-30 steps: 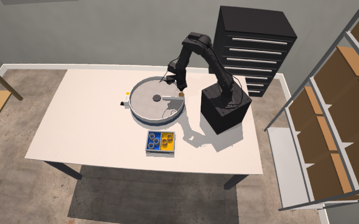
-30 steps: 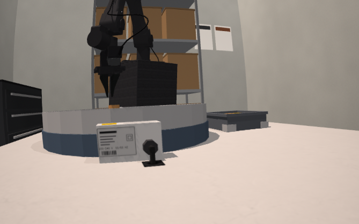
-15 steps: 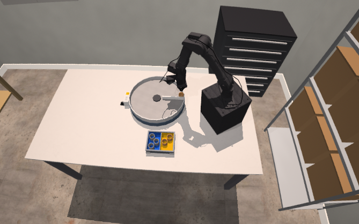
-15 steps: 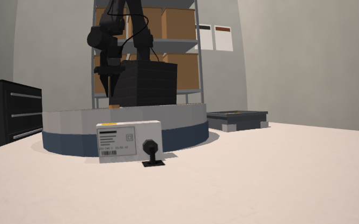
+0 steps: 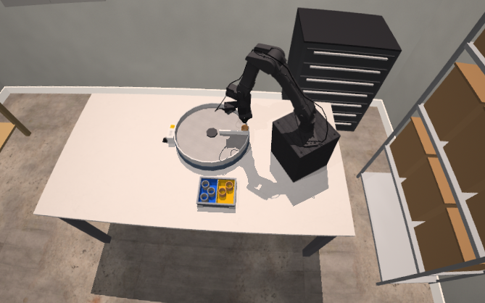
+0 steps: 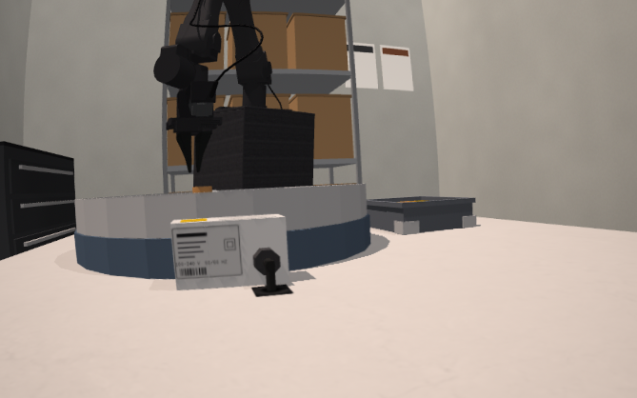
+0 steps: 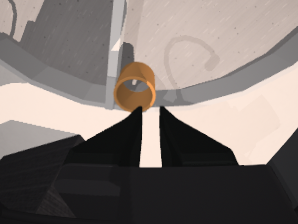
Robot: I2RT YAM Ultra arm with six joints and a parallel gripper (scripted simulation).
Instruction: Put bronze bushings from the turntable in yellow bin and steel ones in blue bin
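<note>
A bronze bushing (image 5: 244,127) (image 6: 202,189) (image 7: 135,87) lies at the right rim of the grey turntable (image 5: 206,159) (image 6: 261,208) (image 7: 200,23), at the end of its white sweeper bar (image 5: 229,132). My gripper (image 5: 244,121) (image 6: 194,168) (image 7: 150,113) hangs just above the bushing, fingers close together with only a thin gap and nothing between them. The bin tray in front of the turntable has a blue half (image 5: 201,190) with three steel bushings and a yellow half (image 5: 230,198) with two bronze ones.
A white control box (image 5: 170,132) (image 6: 228,249) stands at the turntable's left side. The arm's black pedestal (image 5: 304,150) stands to the right. A black drawer cabinet (image 5: 343,64) (image 6: 13,192) stands behind the table, and shelving with brown boxes (image 5: 462,150) at the right.
</note>
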